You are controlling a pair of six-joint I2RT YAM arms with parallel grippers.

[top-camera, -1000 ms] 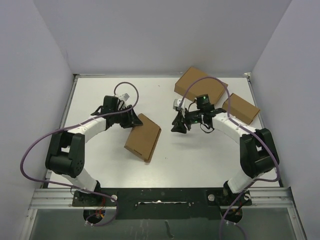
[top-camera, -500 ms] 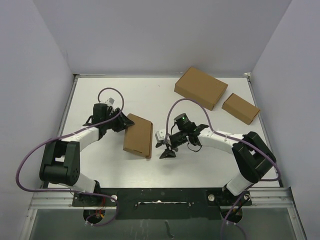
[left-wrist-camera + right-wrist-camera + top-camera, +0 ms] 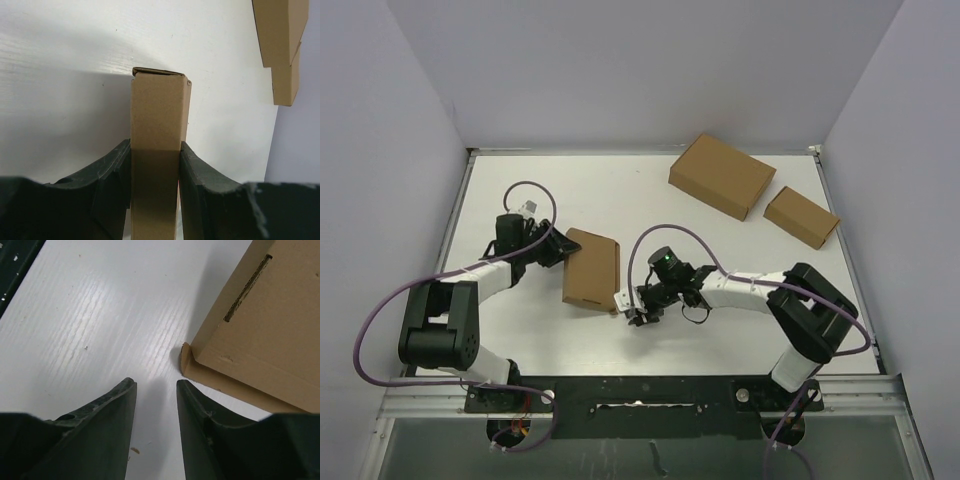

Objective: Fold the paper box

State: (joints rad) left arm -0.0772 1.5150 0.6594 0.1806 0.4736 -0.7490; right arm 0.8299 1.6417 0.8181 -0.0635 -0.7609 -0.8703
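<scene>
The paper box (image 3: 592,271), shallow brown cardboard, lies closed in the middle of the white table. My left gripper (image 3: 558,250) is shut on its far left edge; in the left wrist view the box's narrow side (image 3: 159,125) sits clamped between both fingers. My right gripper (image 3: 632,312) is open and empty, low over the table at the box's near right corner. In the right wrist view that corner (image 3: 240,350), with a slot and a small tab, lies just beyond the right fingertip (image 3: 187,390).
The largest brown box (image 3: 721,176) lies at the back right, the smallest (image 3: 801,217) beside it near the right edge; both show in the left wrist view (image 3: 280,45). Walls surround the table. A black rail runs along the near edge (image 3: 640,390).
My left gripper has drawn the box left and turned it squarer to the table. My right gripper has swept from centre right down and left to the box's near right corner.
</scene>
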